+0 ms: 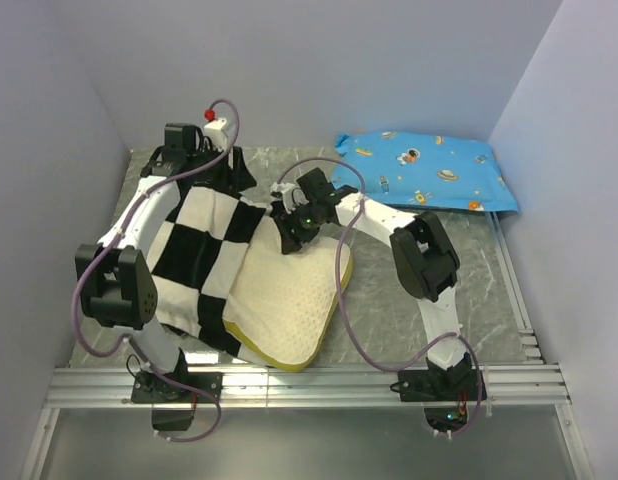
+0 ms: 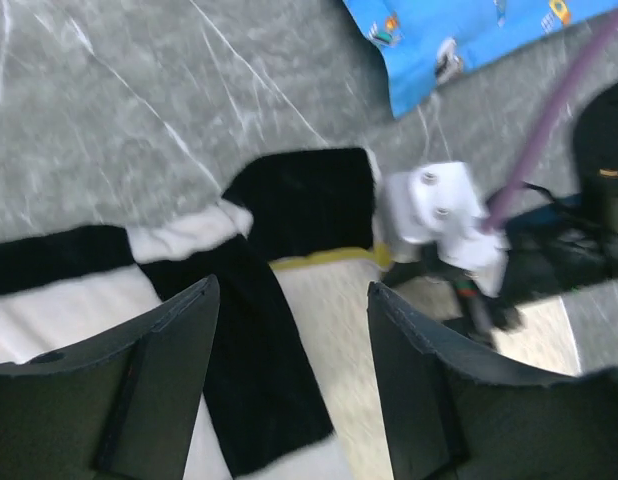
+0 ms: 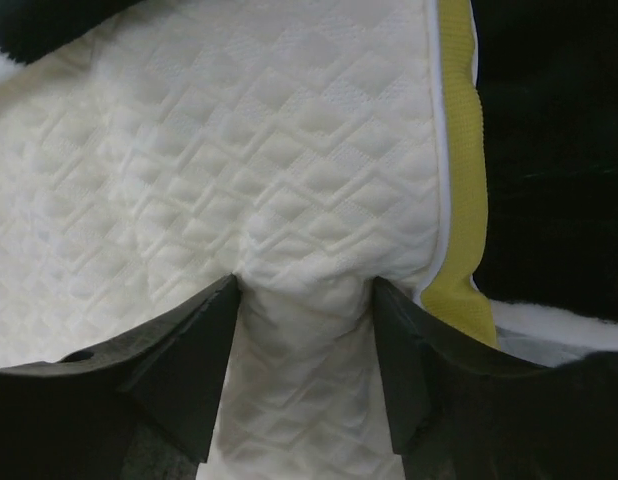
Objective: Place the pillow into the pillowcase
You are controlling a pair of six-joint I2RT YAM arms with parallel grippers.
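The cream pillow [image 1: 289, 300] lies mid-table, its left part inside the black-and-white checkerboard pillowcase [image 1: 204, 250]. My right gripper [image 1: 292, 232] is at the pillow's far edge. In the right wrist view it [image 3: 301, 300] is opening around a fold of the quilted pillow [image 3: 239, 150], with yellow piping and the black pillowcase [image 3: 549, 150] to the right. My left gripper [image 1: 217, 172] hovers over the pillowcase's far corner. In the left wrist view it [image 2: 292, 310] is open and empty above the pillowcase [image 2: 289, 200] and the pillow [image 2: 334, 340].
A blue cartoon-print pillow [image 1: 429, 170] lies at the back right against the wall and also shows in the left wrist view [image 2: 459, 40]. Grey walls close in the left, back and right. Metal rails [image 1: 309, 385] run along the near edge.
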